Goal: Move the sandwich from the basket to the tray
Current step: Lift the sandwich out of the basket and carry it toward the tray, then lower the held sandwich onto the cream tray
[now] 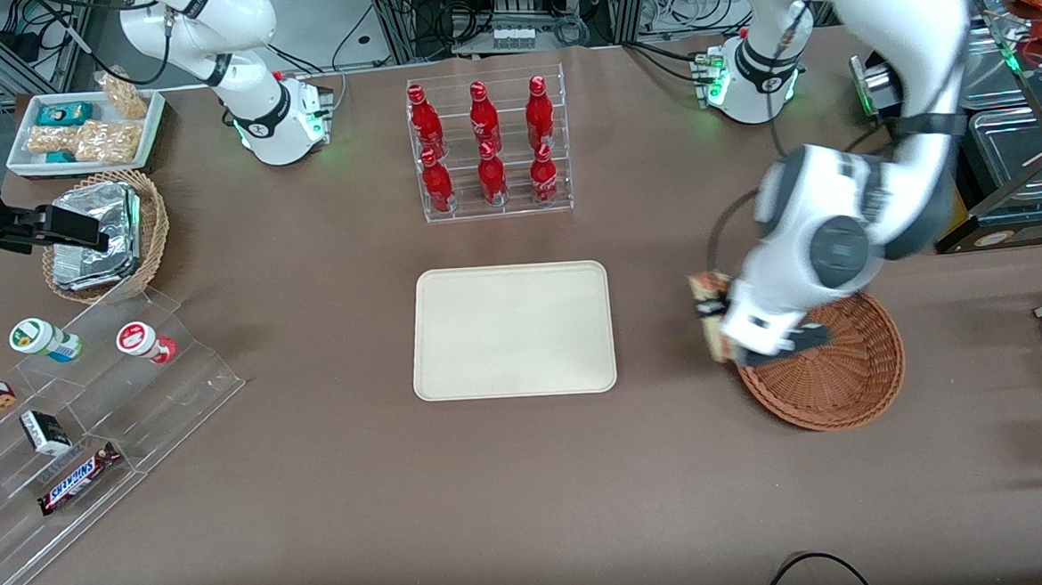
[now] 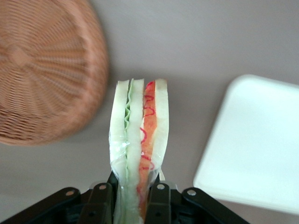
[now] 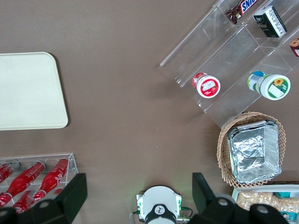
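My gripper [image 2: 131,198] is shut on the sandwich [image 2: 138,149], a wrapped wedge of white bread with green and red filling that sticks out between the black fingers [image 2: 99,203]. In the front view the sandwich [image 1: 711,314] hangs above the table just off the rim of the reddish-brown wicker basket [image 1: 837,369], between the basket and the cream tray [image 1: 512,330]. The gripper [image 1: 726,328] holds it there, beside the basket's edge. The wrist view shows the basket [image 2: 44,70] with nothing in it and a corner of the tray [image 2: 254,149].
A clear rack of red bottles [image 1: 488,147] stands farther from the front camera than the tray. Toward the parked arm's end are a tan basket with a foil packet [image 1: 99,234], a white snack tray [image 1: 84,128] and a clear stepped shelf [image 1: 74,441] of snacks.
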`<state>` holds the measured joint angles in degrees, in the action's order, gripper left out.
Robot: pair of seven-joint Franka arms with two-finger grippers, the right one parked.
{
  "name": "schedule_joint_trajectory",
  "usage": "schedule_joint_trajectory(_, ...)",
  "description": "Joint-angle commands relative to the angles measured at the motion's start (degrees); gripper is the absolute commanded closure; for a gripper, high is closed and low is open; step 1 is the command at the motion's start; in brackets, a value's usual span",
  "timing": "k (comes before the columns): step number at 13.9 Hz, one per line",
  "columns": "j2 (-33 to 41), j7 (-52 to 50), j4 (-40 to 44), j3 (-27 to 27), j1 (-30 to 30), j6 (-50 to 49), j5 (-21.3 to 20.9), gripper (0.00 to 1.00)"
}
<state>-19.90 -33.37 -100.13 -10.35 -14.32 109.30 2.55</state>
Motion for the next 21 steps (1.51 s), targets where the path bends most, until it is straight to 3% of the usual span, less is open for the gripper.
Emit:
schedule_joint_trajectory(1, -4.94, -3.17, 5.70, 0.77, -7.45, -0.67, 4.02, 0.71)
schedule_joint_trajectory(3, -10.30, -8.52, 10.37, 0.86, -13.59, -0.49, 4.31, 0.71)
schedule_joint_trajectory(6, -17.61, -12.33, 17.06, 0.86, -18.19, 1.78, 4.22, 0.66)
schedule_joint_trajectory(13, -21.40, -14.26, 17.42, 0.95, -24.26, 8.73, 4.04, 0.61)
schedule_joint_trajectory(14, -21.84, -14.44, 17.42, 0.95, -24.35, 8.82, 4.04, 0.56)
schedule_joint_trajectory(15, -22.45, -14.87, 17.42, 0.95, -24.44, 9.34, 4.04, 0.43)
schedule_joint_trajectory(17, -22.90, -17.68, 17.51, 0.95, -24.70, 11.02, 3.87, 0.35)
schedule_joint_trajectory(20, -22.99, -17.78, 17.77, 1.03, -24.79, 11.11, 3.87, 0.00)
schedule_joint_trajectory(21, -22.81, -17.78, 17.77, 1.12, -24.79, 11.11, 3.87, 0.00)
